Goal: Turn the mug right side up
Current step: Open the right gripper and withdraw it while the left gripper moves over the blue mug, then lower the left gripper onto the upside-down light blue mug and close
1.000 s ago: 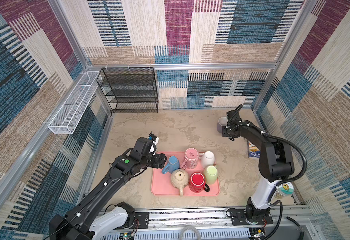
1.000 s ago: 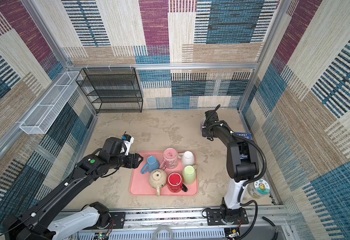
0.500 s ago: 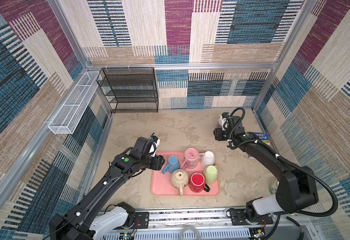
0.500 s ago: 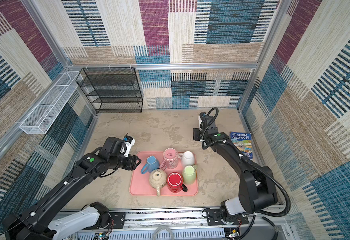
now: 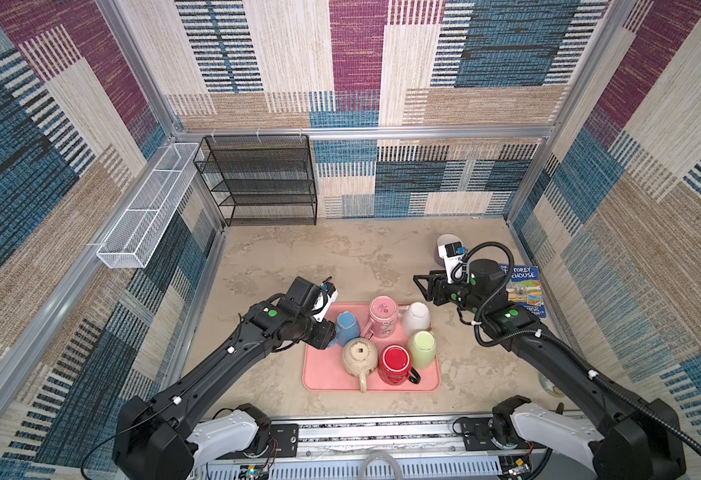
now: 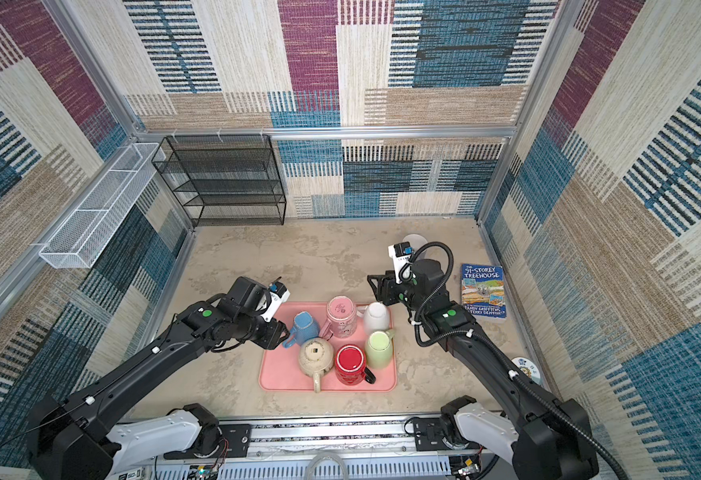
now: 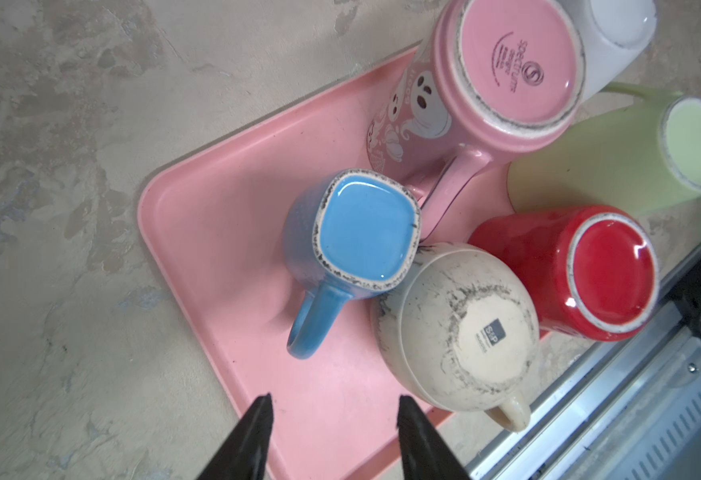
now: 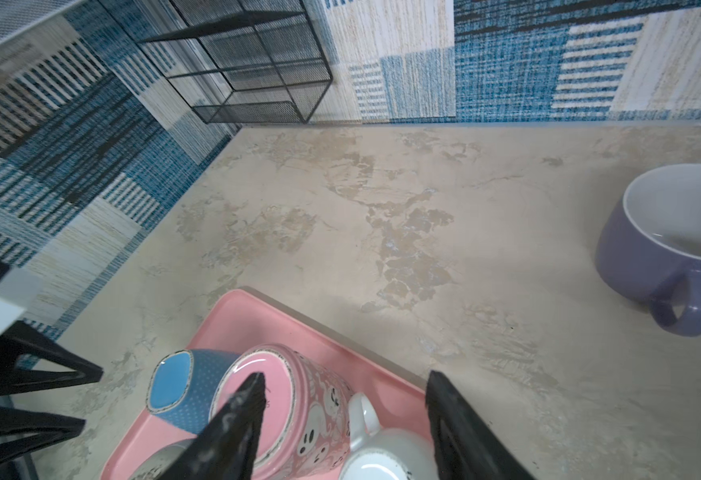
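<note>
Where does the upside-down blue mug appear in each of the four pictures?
Top view: blue mug on the left part of the pink tray.
Top view: blue mug at the same spot, left of the pink mug.
Left wrist: mid-picture, base up, next to the cream mug.
Right wrist: partly behind the pink mug.
Shared landmark: the pink tray.
</note>
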Motion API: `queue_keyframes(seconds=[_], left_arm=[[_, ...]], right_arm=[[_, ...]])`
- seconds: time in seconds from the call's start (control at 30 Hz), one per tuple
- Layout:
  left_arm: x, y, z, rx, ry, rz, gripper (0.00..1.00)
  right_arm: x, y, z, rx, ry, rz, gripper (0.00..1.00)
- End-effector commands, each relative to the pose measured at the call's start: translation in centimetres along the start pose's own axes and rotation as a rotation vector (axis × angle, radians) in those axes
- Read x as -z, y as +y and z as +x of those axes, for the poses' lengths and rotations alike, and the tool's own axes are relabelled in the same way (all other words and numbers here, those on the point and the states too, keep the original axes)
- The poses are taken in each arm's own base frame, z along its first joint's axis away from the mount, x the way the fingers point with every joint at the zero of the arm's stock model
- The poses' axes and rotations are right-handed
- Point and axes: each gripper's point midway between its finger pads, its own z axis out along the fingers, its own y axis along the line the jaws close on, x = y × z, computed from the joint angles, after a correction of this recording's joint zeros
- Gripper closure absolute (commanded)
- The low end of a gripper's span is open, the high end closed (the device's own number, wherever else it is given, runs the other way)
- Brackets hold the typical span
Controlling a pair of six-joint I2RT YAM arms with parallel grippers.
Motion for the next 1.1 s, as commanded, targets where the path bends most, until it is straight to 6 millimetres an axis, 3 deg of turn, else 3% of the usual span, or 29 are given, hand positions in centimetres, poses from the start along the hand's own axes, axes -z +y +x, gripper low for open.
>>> queue_keyframes(seconds=[0.0,0.37,0.63,0.87,1.07], left_arm=[[-0.6,0.4,0.1,-0.062,0.017,-0.041,0.47],[-3.0,0.9,0.2,-0.126,0.115,-0.111,0.52],[-5.0,0.7,-0.3,-0.142,0.164,-0.09,0.54],[-6.5,0.7,-0.6,-0.14,0.188,-0.081,0.64],[-6.6,1.0,-0.8,-0.122,0.173,-0.102,0.73]], right_arm=[[0.9,2.4,-0.9,-0.002,-0.066,-0.126,0.36],[3.1,4.5,-1.6,0.012,-0.133,-0.223,0.35],[3.4,4.7,-1.5,0.013,-0.143,-0.241,0.35],[3.1,4.7,-1.1,0.007,-0.134,-0.247,0.35],[3.0,4.6,-1.1,0.006,-0.134,-0.242,0.35]])
